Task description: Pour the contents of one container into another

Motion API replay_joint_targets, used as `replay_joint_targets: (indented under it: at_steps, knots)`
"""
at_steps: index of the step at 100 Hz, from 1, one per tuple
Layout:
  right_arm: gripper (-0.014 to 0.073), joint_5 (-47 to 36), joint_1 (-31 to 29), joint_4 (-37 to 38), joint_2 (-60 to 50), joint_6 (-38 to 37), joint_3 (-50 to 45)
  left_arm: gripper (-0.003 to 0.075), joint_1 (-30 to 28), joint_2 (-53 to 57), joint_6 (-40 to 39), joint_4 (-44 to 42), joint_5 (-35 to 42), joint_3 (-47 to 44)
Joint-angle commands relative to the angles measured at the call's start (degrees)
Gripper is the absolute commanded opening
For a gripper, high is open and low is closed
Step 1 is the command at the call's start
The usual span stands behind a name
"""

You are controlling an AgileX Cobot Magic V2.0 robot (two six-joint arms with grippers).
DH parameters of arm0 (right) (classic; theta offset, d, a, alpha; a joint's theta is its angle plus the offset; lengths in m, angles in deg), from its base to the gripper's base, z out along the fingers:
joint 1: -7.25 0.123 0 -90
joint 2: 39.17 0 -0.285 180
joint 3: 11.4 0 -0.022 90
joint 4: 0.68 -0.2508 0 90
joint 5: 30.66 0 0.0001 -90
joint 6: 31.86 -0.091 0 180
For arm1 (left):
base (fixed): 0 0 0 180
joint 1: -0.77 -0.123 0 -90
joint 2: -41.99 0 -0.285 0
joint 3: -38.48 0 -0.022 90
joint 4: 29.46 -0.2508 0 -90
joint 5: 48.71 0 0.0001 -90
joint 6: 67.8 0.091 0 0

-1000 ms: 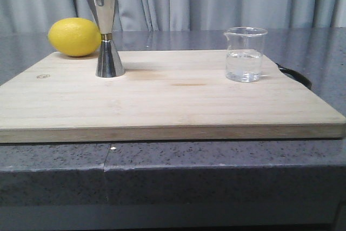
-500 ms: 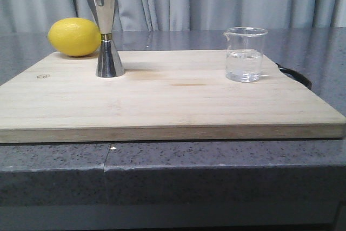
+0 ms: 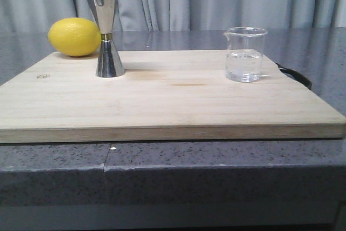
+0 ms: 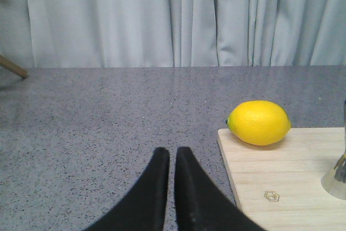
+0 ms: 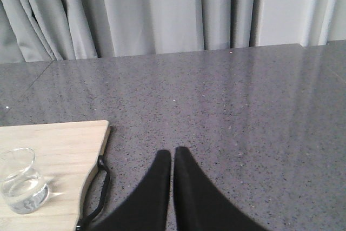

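- the beaker [image 3: 246, 54] stands upright on the wooden board [image 3: 162, 101], near the board's far right corner, with clear liquid in its lower part (white scale marks show faintly on the glass).
- the jigger [image 3: 107, 31] stands upright near the board's far left edge, well apart from the beaker, its gold band at the narrow waist.
- a lemon [image 3: 74, 37] lies at the far left corner of the board, just beside the jigger and partly behind it in the front view.
- the board rests on the grey speckled bench [image 3: 173, 171]; a dark handle [image 3: 294, 74] sticks out past the board's right edge.
- the left gripper [image 4: 168, 155] is clenched, its two black fingers pressed almost together with nothing between them; it hangs over bare bench off the board's left edge, the lemon and the foot of the jigger off to one side of it on the board.
- the right gripper [image 5: 172, 158] is likewise clenched on nothing, over bare bench beyond the board's right edge; the beaker sits on the board apart from it, with the dark handle between the two.
- neither gripper touches the beaker or the jigger.
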Motion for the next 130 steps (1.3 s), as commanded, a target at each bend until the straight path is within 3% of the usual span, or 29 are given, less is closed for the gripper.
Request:
replay_joint_targets:
  at_steps: [1,14,23,75,93,115,130]
  knots:
    - [0.0146,-4.26,-0.39,0.72,0.86,0.23,2.06,0.0158,-0.04,-0.83,-0.07,0.00,4.54,2.14]
    - [0.0405,-4.37,-0.39,1.09,0.86,0.23,2.06,0.0496,-0.04,-0.83,-0.07,0.00,4.65,2.14]
    - [0.0494,-4.37,-0.39,1.09,0.86,0.23,2.06,0.0600,-0.04,-0.83,-0.07,0.00,4.65,2.14]
    - [0.0498,-4.37,-0.39,0.89,0.86,0.23,2.06,0.0492,-0.04,-0.83,-0.07,0.65,4.65,2.14]
    - [0.0503,-3.67,-0.39,0.89,0.86,0.23,2.34,0.0501,-0.04,-0.83,-0.07,0.65,4.18,2.26]
    - [0.0639,0.97,-0.39,0.89,0.94,0.23,5.09,0.0533,-0.04,-5.41,-0.07,0.10,-6.56,7.25]
    - [0.0646,6.02,-0.39,0.89,2.62,0.23,8.32,0.0540,-0.04,-12.44,-0.07,0.10,-14.43,13.13]
